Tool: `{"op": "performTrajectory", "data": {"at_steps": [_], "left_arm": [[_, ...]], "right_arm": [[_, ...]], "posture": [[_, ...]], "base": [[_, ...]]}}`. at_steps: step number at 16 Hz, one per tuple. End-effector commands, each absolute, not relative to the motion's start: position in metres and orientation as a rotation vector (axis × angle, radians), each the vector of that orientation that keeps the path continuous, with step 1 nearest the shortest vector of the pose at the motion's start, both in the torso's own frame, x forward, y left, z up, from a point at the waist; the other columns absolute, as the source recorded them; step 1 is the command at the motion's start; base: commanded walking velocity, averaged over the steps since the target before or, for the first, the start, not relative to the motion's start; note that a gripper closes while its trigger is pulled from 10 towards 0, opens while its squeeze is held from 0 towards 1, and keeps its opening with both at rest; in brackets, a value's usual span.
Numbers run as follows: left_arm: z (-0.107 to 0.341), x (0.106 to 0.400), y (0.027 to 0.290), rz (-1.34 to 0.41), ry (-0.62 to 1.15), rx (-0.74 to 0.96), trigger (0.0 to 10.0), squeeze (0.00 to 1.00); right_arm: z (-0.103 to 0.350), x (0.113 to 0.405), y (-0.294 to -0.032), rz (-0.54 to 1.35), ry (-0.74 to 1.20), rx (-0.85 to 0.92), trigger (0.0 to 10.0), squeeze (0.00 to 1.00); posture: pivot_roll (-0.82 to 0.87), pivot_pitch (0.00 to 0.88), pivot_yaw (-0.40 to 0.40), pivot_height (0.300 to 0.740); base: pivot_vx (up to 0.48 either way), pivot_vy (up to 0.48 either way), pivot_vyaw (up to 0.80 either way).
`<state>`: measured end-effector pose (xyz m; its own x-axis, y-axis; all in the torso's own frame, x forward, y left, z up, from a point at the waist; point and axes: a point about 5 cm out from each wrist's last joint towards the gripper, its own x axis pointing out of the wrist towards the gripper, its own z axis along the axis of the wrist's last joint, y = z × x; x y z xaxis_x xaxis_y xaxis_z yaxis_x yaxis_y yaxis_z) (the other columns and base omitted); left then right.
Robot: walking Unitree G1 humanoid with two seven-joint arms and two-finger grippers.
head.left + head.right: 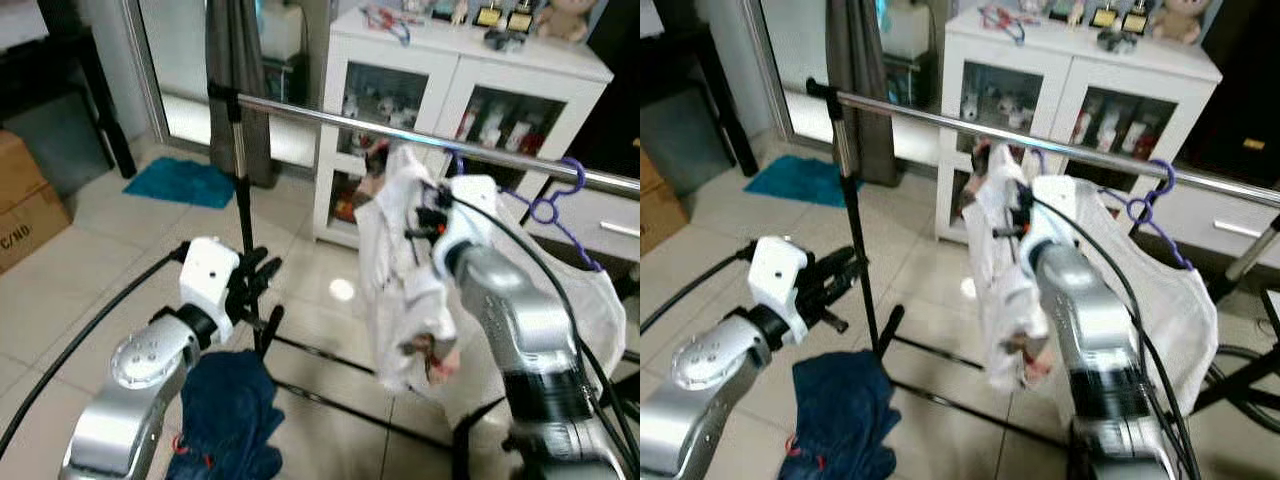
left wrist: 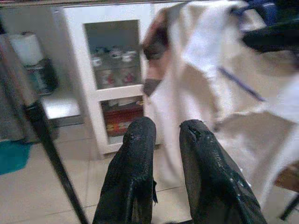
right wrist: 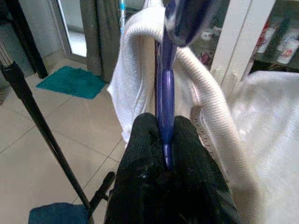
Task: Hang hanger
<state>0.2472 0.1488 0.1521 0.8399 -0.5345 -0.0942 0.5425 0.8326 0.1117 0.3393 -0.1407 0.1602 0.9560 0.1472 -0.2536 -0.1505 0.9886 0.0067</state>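
Observation:
My right gripper [image 3: 163, 135] is shut on the neck of a purple hanger [image 3: 164, 93] that carries a white garment [image 1: 400, 290]. It holds them up just under the silver rail [image 1: 330, 118] of a clothes rack. The hanger's hook sits by the rail; I cannot tell whether it rests over it. A second purple hanger [image 1: 548, 205] hangs on the rail to the right with another white garment [image 1: 592, 300]. My left gripper [image 1: 255, 275] is lower, beside the rack's upright pole [image 1: 240, 180], fingers [image 2: 135, 158] open with nothing between them.
A dark blue cloth [image 1: 230, 410] lies on the tiled floor by the rack's foot. Behind the rail stands a white glass-door cabinet [image 1: 450, 90]. A teal mat [image 1: 185, 182] and a cardboard box [image 1: 25, 200] lie to the left. Grey curtain [image 1: 240, 60] hangs behind the pole.

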Motion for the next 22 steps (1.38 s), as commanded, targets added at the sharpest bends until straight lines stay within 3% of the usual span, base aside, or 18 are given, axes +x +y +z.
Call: {"op": "performTrajectory", "data": {"at_steps": [1, 9, 17, 20, 22], "left_arm": [[0.163, 0.246, 0.142, -0.656, 0.021, 0.144, 10.0, 0.00], [0.180, 0.228, 0.135, -0.846, 0.014, 0.127, 10.0, 0.00], [0.183, 0.216, 0.142, -0.847, 0.068, 0.153, 10.0, 0.00], [0.191, 0.215, 0.148, -0.789, 0.047, 0.166, 10.0, 0.00], [0.193, 0.208, 0.147, -0.782, 0.039, 0.138, 10.0, 0.00]], "right_arm": [[0.172, 0.355, -0.134, 0.169, 0.205, -0.034, 10.0, 0.00], [0.183, 0.408, -0.116, 0.140, 0.274, 0.035, 10.0, 0.00], [0.179, 0.413, -0.119, 0.086, 0.330, 0.089, 10.0, 0.00], [0.194, 0.418, -0.122, 0.109, 0.187, 0.169, 10.0, 0.00], [0.179, 0.411, -0.126, 0.123, 0.124, 0.167, 10.0, 0.00]], "posture": [[0.12, 0.000, -0.059, 0.740], [0.17, 0.022, -0.046, 0.740], [0.21, 0.122, -0.043, 0.740], [0.20, 0.170, -0.068, 0.740], [0.18, 0.187, -0.070, 0.740]], "base": [[0.000, 0.000, 0.00], [0.000, 0.000, 0.00], [0.000, 0.000, 0.00], [0.000, 0.000, 0.00], [0.000, 0.000, 0.00]]}}
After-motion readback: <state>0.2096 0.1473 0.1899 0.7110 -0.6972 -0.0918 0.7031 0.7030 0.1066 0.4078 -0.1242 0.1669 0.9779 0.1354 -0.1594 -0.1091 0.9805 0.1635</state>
